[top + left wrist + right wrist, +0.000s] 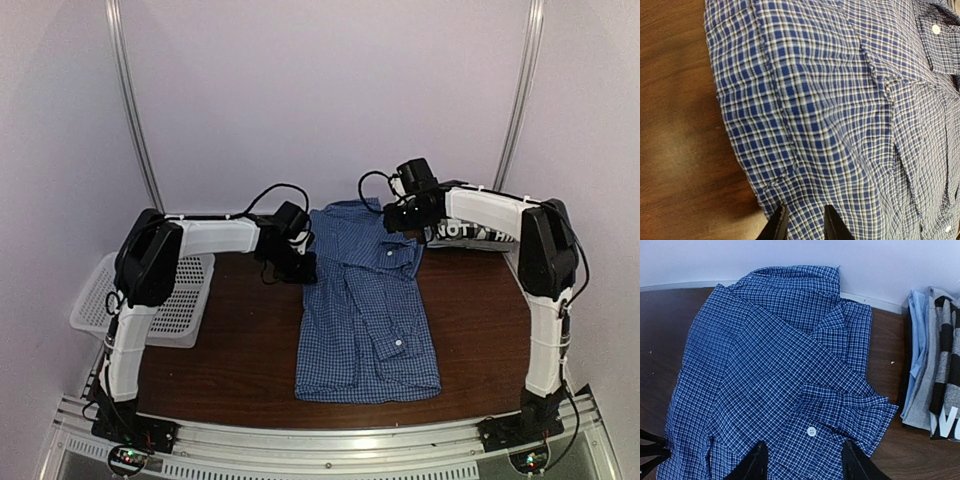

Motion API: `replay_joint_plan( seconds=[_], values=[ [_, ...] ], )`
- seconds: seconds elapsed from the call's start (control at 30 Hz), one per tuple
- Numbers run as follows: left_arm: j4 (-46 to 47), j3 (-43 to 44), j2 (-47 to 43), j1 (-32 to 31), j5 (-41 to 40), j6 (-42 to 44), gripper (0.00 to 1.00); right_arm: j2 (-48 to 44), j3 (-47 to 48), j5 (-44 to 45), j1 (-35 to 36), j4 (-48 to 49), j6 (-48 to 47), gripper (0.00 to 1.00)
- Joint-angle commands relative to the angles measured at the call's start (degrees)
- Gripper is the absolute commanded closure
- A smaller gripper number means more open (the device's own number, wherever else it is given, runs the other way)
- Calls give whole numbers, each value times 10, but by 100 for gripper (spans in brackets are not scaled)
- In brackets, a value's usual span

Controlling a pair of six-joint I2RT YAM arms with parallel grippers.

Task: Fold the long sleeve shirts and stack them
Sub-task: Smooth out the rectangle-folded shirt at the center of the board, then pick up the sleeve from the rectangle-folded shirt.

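**Enclosure and Work Surface: Condition as Observed**

A dark brown wood-grain table (240, 360) formed the work surface. Plain, pale lavender-white walls (320, 90) enclosed it from 9 through 12 to 3 o'clock and met the tabletop along a light seam at 12. Two slim metal poles stood against the walls, one (135, 110) at 10 o'clock and the other (521, 90) at 2, each slanting outward toward the top in the overhead view. A slotted aluminium rail (350, 440) ran along the 6 o'clock edge. Lighting was soft and even.

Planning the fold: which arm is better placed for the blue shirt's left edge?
Probably left: the left gripper is at the blue checked shirt's left edge; the right gripper is over its right side.
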Motion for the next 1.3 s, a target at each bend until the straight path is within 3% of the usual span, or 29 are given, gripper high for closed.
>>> replay_joint_plan(
  seconds=[0.0, 0.6, 0.97, 1.27],
  values=[
    [-16, 29, -51, 6, 0, 21, 74, 48, 57, -21, -8, -26, -21, 46],
    [5, 11, -75, 4, 60, 12, 74, 146, 89, -10, -6, -22, 4, 38],
    [6, 6, -78, 4, 65, 14, 74, 164, 88, 24, -6, -4, 31, 58],
    [5, 3, -79, 4, 72, 17, 74, 196, 113, 20, -6, -18, 41, 52]
  ],
)
